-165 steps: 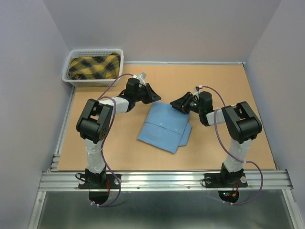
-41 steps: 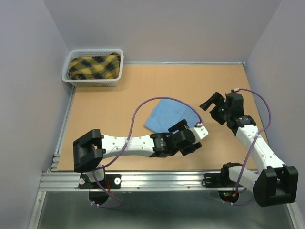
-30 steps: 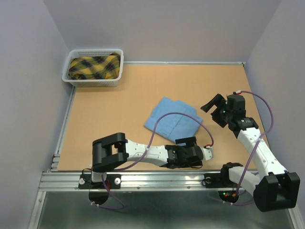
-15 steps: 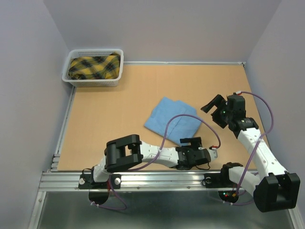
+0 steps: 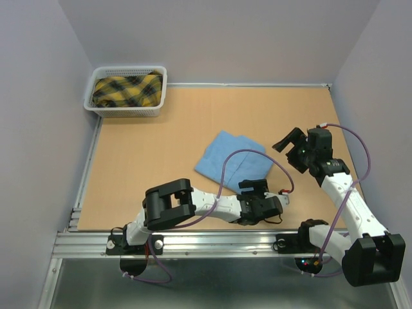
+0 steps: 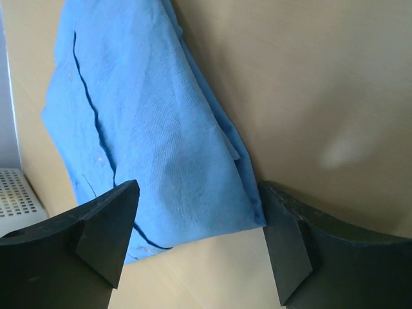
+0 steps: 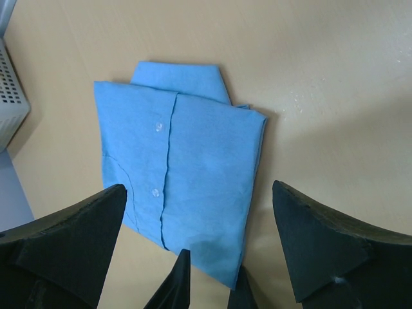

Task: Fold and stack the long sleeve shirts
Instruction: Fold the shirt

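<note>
The tan surface (image 5: 141, 148) carries one folded shirt (image 5: 212, 159), lying flat with its button strip up. The left arm (image 5: 206, 205) stretches low along the shirt's near side. The right arm (image 5: 344, 193) rises on the shirt's right. A white basket (image 5: 125, 111) of yellow plaid cloth (image 5: 127, 90) stands well apart from the shirt, off its far left corner. The left pincer (image 6: 197, 193) sits at the shirt's near right corner with its fingers spread, and that corner shows between them in the wrist view. I cannot tell whether the pads touch cloth. The right pincer (image 7: 198, 190) hangs just right of the shirt, spread wide and holding nothing.

The shirt looks light, thin and limp: loose layers with no stiffness of their own. Pinching only the top layer would likely peel the fold open. The better hold is low at a folded edge or corner, with every layer between the fingers, followed by a slow lift or slide.

Half a second ago the left pincer lay a little farther from the shirt's near edge, and it has since crept toward the corner. Several seconds ago both pincers hovered at the shirt's far edge with the arms bent upright, and the shirt lay slightly nearer. The basket has not moved.
</note>
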{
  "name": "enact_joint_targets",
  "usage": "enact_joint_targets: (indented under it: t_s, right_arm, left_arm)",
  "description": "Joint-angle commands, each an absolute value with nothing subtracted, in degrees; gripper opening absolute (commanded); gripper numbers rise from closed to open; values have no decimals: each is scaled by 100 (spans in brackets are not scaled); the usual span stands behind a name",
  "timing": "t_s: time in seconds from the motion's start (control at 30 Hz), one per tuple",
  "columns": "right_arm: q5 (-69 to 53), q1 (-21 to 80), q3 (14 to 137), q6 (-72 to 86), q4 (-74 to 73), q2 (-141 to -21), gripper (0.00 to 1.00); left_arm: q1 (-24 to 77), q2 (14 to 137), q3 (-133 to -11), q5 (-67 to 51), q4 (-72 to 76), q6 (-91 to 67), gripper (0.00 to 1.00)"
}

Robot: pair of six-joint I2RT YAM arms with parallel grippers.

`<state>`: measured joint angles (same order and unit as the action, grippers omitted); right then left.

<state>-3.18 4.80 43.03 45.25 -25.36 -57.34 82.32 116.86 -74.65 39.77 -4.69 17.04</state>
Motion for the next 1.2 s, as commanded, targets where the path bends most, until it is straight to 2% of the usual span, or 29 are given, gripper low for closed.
enact_joint_targets:
  t_s: [0.0,0.07,0.13,0.17,0.2,0.23,0.27,0.3,0.37,0.4,0.47,0.5,0.8,0.97,1.17]
  right_arm:
    - [-185,413,4342,4500,-2531,-5599,100]
    - [-193,413,4316,4500,-2523,-5599,100]
    - [-202,404,4280,4483,-2531,-5599,100]
    - [-202,404,4280,4491,-2531,-5590,100]
    - [-202,396,4280,4483,-2531,-5590,100]
    - [-193,404,4280,4465,-2531,-5599,100]
    - [-202,387,4280,4456,-2531,-5590,100]
    - [-193,387,4280,4456,-2531,-5590,100]
    - [-202,395,4272,4456,-2540,-5581,100]
    - [-220,387,4245,4465,-2531,-5572,99]
    - [-298,387,4219,4491,-2540,-5590,98]
    - [-351,378,4193,4517,-2540,-5607,98]
    - [-1229,387,3473,5115,-2312,-5739,99]
    - [-1968,378,2271,5922,-1015,-5572,99]
    - [-2127,387,1706,6458,-54,-5642,99]
  left_arm:
    - [8165,11716,-7207,4008,-941,1600,86]
    - [8130,11725,-7181,3973,-941,1539,84]
    - [8086,11768,-7216,3929,-914,1512,73]
    - [8077,11769,-7225,3920,-905,1512,73]
    - [8060,11769,-7251,3911,-879,1503,64]
    - [8042,11760,-7277,3902,-853,1503,60]
    - [8033,11734,-7286,3868,-809,1520,50]
    - [8016,11725,-7312,3841,-800,1512,50]
    - [7989,11664,-7348,3815,-809,1521,38]
    - [7972,11637,-7365,3806,-826,1477,24]
    - [7893,11480,-7409,3675,-870,1380,5]
    - [7849,11409,-7409,3596,-879,1328,0]
    - [7453,10459,-7286,2453,-721,343,0]
    - [7392,10319,-7304,2339,-738,106,0]
    - [7383,10318,-7339,2241,-738,18,0]
